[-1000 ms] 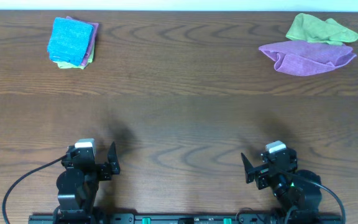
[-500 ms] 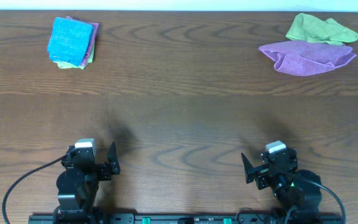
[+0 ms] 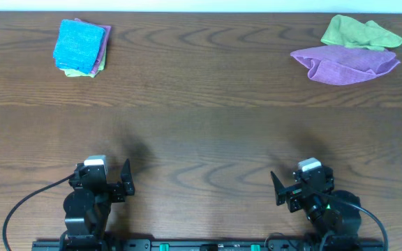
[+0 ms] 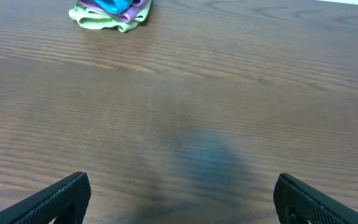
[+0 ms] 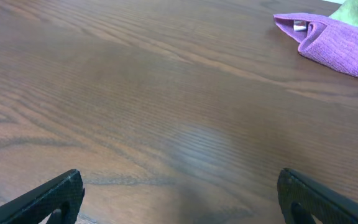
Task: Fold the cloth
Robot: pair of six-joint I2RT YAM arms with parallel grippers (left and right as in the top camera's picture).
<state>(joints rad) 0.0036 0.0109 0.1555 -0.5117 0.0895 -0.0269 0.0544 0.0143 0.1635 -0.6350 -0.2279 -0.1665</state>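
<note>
A crumpled purple cloth [image 3: 346, 64] lies at the far right of the table, with a crumpled green cloth [image 3: 359, 32] behind it. The purple cloth also shows at the top right of the right wrist view [image 5: 334, 38]. A stack of folded cloths, blue on top [image 3: 81, 46], sits at the far left and shows in the left wrist view [image 4: 110, 12]. My left gripper [image 3: 122, 181] is open and empty near the front edge, its fingers in the left wrist view [image 4: 179, 202]. My right gripper [image 3: 279, 188] is open and empty near the front edge [image 5: 179, 199].
The wooden table [image 3: 201, 132] spans the whole view. Black cables curve from both arms back to the front edge.
</note>
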